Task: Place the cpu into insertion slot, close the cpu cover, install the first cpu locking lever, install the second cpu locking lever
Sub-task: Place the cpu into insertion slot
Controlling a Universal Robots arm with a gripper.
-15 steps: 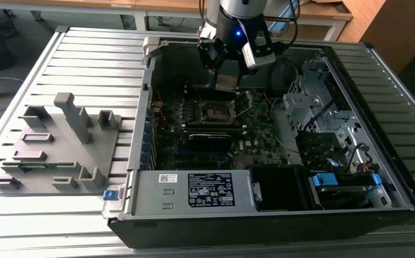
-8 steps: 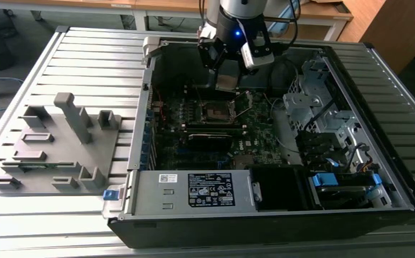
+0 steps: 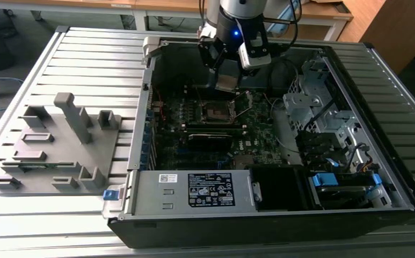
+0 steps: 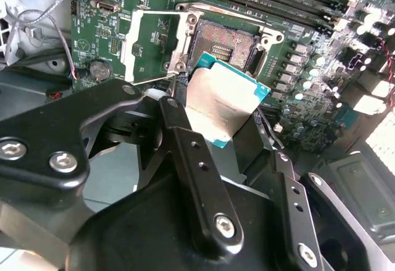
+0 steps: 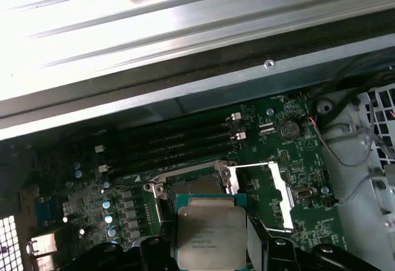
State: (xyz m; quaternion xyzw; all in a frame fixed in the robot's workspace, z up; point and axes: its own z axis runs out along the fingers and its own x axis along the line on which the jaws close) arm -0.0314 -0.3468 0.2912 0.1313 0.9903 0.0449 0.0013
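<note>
My gripper (image 3: 226,80) is shut on the cpu (image 4: 222,104), a flat square chip with a dull silver top and a teal edge, held by two opposite sides between the black fingers (image 4: 179,123). The chip hangs a little above the motherboard, just short of the insertion slot (image 4: 223,45), whose dark centre lies bare inside its silvery rim. The cpu cover (image 4: 151,45), a thin silvery frame, is swung open and lies to one side of the slot. In the first wrist view the cpu (image 5: 211,231) sits near the slot (image 5: 194,184), with the cover (image 5: 271,194) beside it.
The motherboard lies in an open computer case (image 3: 143,80) on a slatted metal table. Long black memory sticks (image 5: 173,144) run beside the slot. Drive cages and cables (image 3: 322,113) fill the exterior view's right, and a grey fixture plate (image 3: 57,145) stands on its left.
</note>
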